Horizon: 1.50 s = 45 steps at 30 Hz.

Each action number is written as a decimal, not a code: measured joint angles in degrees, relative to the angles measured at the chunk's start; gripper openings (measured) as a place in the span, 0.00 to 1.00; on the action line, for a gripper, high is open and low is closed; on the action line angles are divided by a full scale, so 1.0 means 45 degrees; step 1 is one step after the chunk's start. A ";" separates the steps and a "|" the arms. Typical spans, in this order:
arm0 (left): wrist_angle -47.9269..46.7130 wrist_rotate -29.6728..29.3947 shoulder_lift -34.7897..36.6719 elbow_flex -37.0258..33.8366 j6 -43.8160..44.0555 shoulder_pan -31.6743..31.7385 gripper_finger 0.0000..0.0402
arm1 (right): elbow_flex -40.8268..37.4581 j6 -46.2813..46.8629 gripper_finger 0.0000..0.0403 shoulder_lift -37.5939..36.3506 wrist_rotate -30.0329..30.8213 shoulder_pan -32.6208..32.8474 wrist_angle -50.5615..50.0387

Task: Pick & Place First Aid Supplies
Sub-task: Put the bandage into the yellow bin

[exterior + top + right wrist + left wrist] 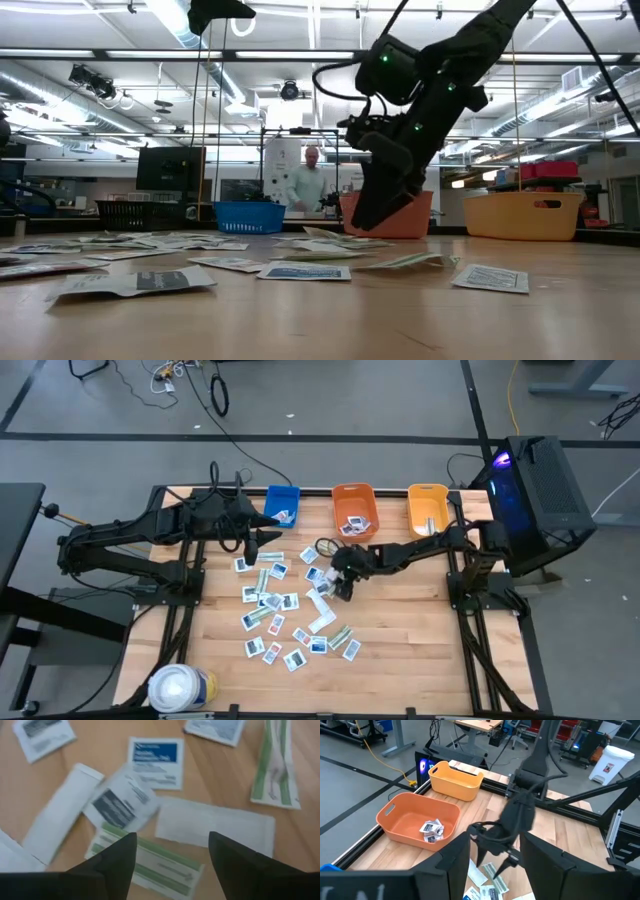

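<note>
Right claw (343, 591) hangs low, pointing down with its prongs spread and holding nothing, over scattered white, blue-printed packets (153, 756) mid-counter (420, 630). Left claw (262, 540) waits half-open, empty, beside the blue bin (281, 503).

We saw the right arm stretched inward from its base, wrist bent down, its right pincer (343, 590) pointing at the counter with both fingers (117, 855) spread apart and nothing between them. The left arm reached inward too, its left pincer (262, 541) raised, fingers apart.
</note>
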<state>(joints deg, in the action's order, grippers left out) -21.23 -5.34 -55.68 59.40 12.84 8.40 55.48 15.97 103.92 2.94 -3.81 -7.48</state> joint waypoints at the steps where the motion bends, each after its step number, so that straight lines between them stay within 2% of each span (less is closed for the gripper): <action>1: -0.0002 0.0000 0.0000 0.0002 0.0000 -0.0002 0.44 | 0.0000 -0.0082 0.62 0.0000 -0.0081 -0.0098 -0.0059; 5: -0.0005 0.0000 0.0000 0.0000 0.0005 -0.0003 0.44 | 0.0312 -0.0922 0.62 0.0000 -0.0292 -0.0245 -0.0519; 12: -0.0010 -0.0224 0.0000 0.0003 0.0000 0.0000 0.44 | 0.1838 -0.3990 0.62 -0.0002 -0.0097 -0.0315 -0.1837; 18: -0.0015 -0.0238 0.0000 0.0004 0.0005 -0.0005 0.44 | 0.1904 -0.5247 0.62 0.0000 -0.0145 -0.0551 -0.2319; 32: -0.0010 -0.0238 0.0000 0.0002 0.0010 0.0000 0.44 | 0.1915 -0.5213 0.62 0.0000 -0.0875 -0.0574 -0.2504; 42: -0.0207 -0.0231 0.0023 0.0002 0.0010 -0.0005 0.44 | 0.3401 -0.4998 0.62 0.0015 -0.1147 -0.0388 -0.4001; 45: -0.0700 0.0152 0.0224 0.0005 -0.0074 0.0000 0.44 | 0.3530 -0.4993 0.62 0.0017 -0.1152 -0.0399 -0.4425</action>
<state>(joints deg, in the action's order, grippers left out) -24.38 -4.66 -54.67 59.42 12.51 8.40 71.37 -6.50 104.00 -2.24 -5.61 -27.40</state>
